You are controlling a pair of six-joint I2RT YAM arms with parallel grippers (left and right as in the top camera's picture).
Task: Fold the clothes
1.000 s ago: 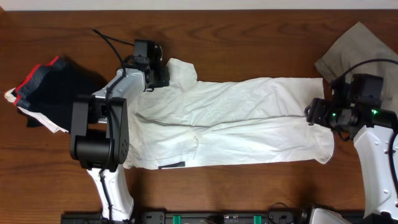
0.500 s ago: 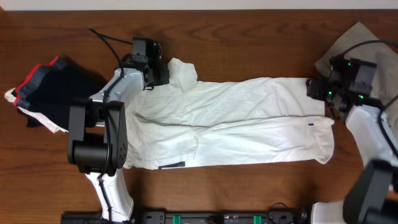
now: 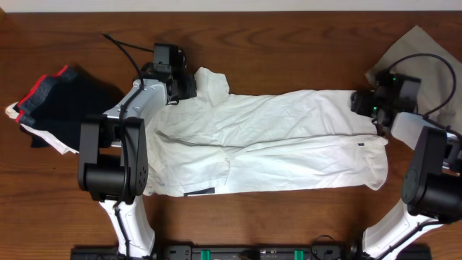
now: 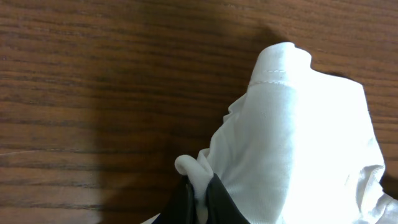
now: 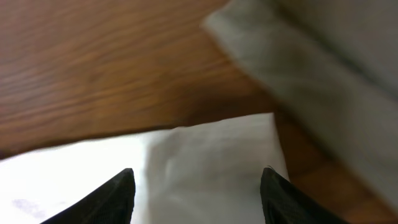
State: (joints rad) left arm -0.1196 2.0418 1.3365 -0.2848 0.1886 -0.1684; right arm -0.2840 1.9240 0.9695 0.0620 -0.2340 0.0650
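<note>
The large white cotton T-shirt [image 3: 274, 141] lay along the brown wooden surface's [image 3: 289, 43] 9-to-3 o'clock axis, left end effector [image 4: 199, 194] clamped on its 10 o'clock corner, right end effector [image 5: 196, 180] spread apart at its 2 o'clock corner.

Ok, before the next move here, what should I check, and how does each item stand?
1. Is the left gripper shut on the white shirt edge: ok.
2. Is the right gripper open above the shirt's corner: ok.
3. Its contact with the cloth: cannot tell.
4. Shirt lying smooth: not ok, creased.
5. Is the grey garment apart from that corner: ok, table shows between.
6. Is the dark pile apart from the shirt: ok.
</note>
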